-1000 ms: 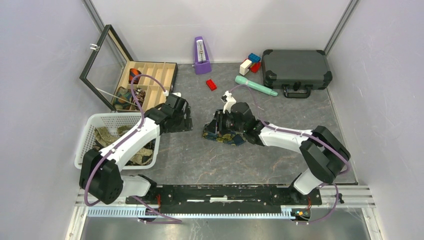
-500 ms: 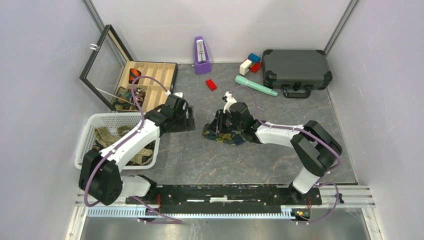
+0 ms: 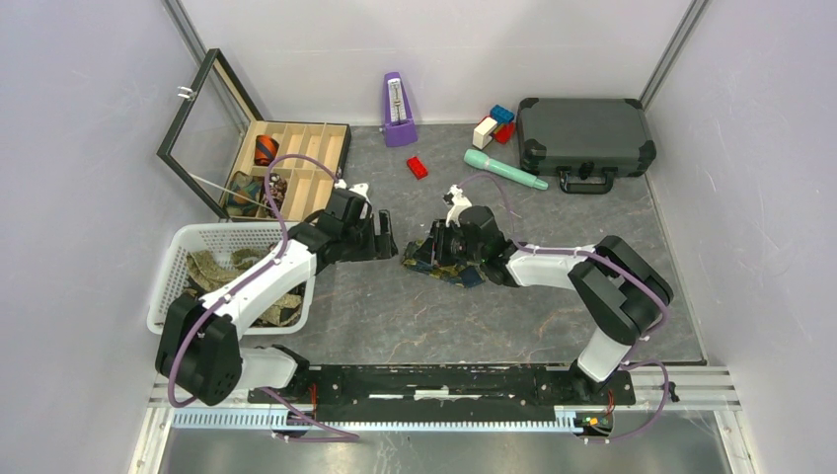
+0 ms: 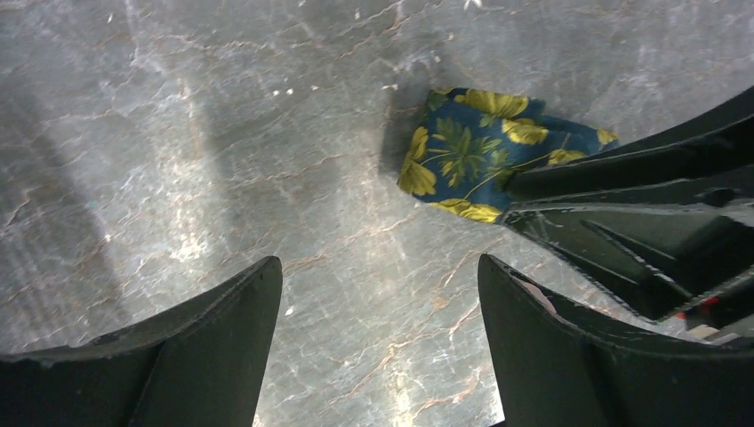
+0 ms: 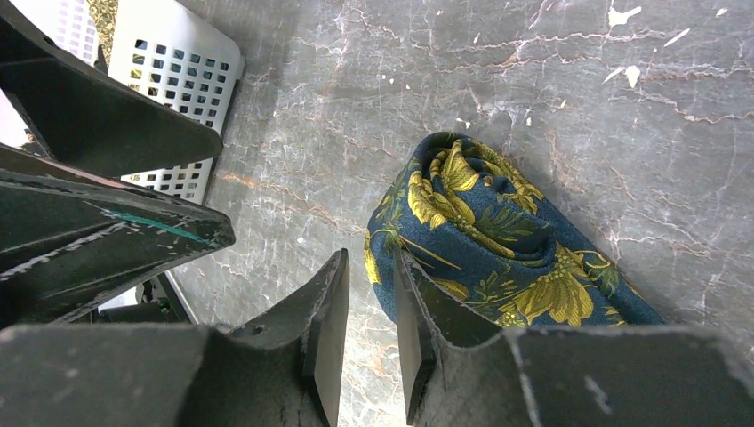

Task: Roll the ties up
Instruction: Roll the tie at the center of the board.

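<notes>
Left end effector (image 4: 378, 265) hovers with fingers spread wide over the tabletop (image 4: 178, 133). The navy floral tie (image 4: 462, 147), rolled into a coil, lies at its 1 o'clock. Right end effector (image 5: 369, 267), fingers nearly together, sits at the coil's 9 o'clock edge; whether it pinches fabric is unclear.

the tie (image 5: 485, 240) just ahead of the right claw (image 5: 369, 262) is navy with yellow-green leaves and blooms; the bench (image 4: 178, 133) is grey marble, veined white and rust; both claws black; the basket (image 5: 164, 76) past the left claw (image 4: 378, 267) is white, gridded
</notes>
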`<state>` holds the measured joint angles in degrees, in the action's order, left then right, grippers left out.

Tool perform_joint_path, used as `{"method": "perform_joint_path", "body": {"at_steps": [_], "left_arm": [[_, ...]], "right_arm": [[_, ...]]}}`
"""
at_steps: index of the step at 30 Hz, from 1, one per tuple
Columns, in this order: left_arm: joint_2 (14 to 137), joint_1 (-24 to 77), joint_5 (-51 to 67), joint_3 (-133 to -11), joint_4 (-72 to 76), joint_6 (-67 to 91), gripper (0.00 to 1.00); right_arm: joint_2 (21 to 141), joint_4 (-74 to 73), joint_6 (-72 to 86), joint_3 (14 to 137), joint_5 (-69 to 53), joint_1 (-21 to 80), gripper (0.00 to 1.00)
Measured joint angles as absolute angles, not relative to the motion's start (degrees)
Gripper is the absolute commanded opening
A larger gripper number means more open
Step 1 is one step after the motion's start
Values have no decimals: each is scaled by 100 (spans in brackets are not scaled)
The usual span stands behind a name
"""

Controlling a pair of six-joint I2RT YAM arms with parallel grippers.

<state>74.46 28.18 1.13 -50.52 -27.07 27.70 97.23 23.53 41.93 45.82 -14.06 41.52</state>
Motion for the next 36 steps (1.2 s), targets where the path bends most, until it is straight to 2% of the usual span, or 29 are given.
{"method": "perform_joint_path", "body": {"at_steps": [6, 16, 23, 30, 36], "left_arm": [[7485, 2818, 602, -4993, -2152, 2718, 92], [8281, 2818, 1188, -4934, -1347, 2434, 92], [8493, 2818, 1253, -5043, -1306, 2390, 92], [8493, 2818, 1214, -5186, -1302, 2390, 95], [8803, 2792, 1216, -5686, -1267, 2115, 94]], "right_arm": [[9782, 2630, 4189, 4462, -1518, 4056, 31], [10132, 2947, 4150, 4346, -1697, 3846, 31], [10186, 2799, 4077, 4285, -1914, 3715, 39], [9727, 2180, 3865, 4676, -2047, 3673, 52], [9174, 1529, 3564, 4904, -1378, 3625, 48]]}}
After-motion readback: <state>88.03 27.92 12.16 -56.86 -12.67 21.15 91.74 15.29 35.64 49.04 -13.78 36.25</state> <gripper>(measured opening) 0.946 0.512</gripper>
